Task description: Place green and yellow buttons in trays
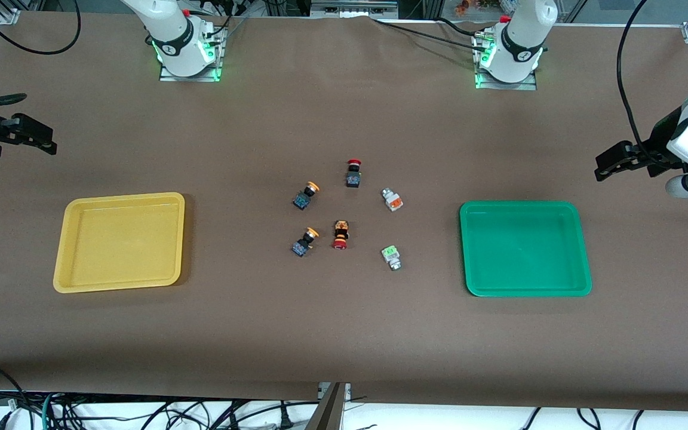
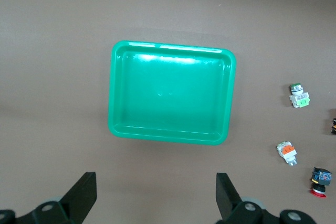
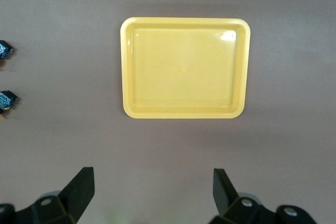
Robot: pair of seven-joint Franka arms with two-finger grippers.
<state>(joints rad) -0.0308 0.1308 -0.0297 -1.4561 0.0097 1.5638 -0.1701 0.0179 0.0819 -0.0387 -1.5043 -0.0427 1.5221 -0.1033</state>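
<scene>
The empty yellow tray (image 1: pixel 120 196) lies toward the right arm's end, and the empty green tray (image 1: pixel 523 205) toward the left arm's end. Between them lie two yellow-capped buttons (image 1: pixel 306 195) (image 1: pixel 305 241), a silver button with an orange face (image 1: pixel 393 200) and a silver button with a green face (image 1: pixel 390 255). My left gripper (image 1: pixel 602 169) hangs open and empty over the table's end near the green tray (image 2: pixel 170 47). My right gripper (image 1: pixel 50 143) hangs open and empty over the table's end near the yellow tray (image 3: pixel 184 21).
A red-capped button with a black-blue body (image 1: pixel 353 173) and a red-capped button with an orange-black body (image 1: pixel 340 234) lie among the four buttons. Both arm bases stand farthest from the front camera. Brown table surface surrounds the trays.
</scene>
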